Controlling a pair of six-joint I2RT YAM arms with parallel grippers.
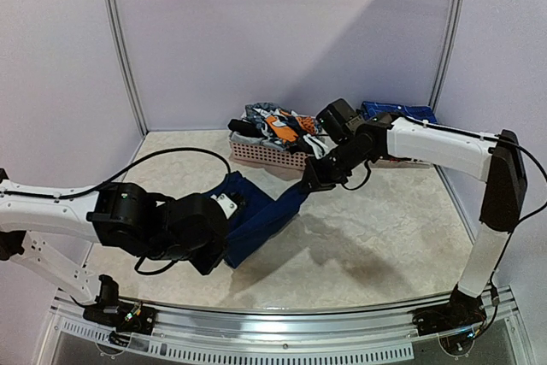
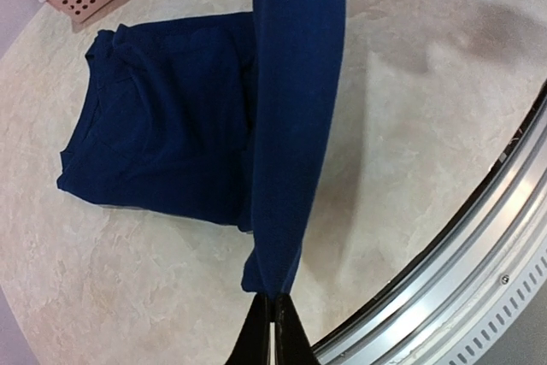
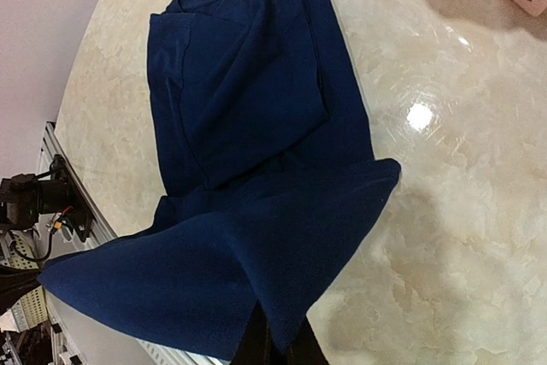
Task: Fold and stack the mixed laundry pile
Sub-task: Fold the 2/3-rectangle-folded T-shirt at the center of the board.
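I see left gripper (image 2: 273,335) pinched shut on one end of a raised strip of the navy garment (image 2: 171,126). Right gripper (image 3: 275,344) is clamped shut on the same cloth, far-right end. The rest lies folded centre-left on the table (image 1: 385,228). Remaining laundry pile (image 1: 278,124) sits in the pink basket (image 1: 265,157), far centre.

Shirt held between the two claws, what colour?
The shirt is solid navy blue, no print showing; clearest in the left wrist view.
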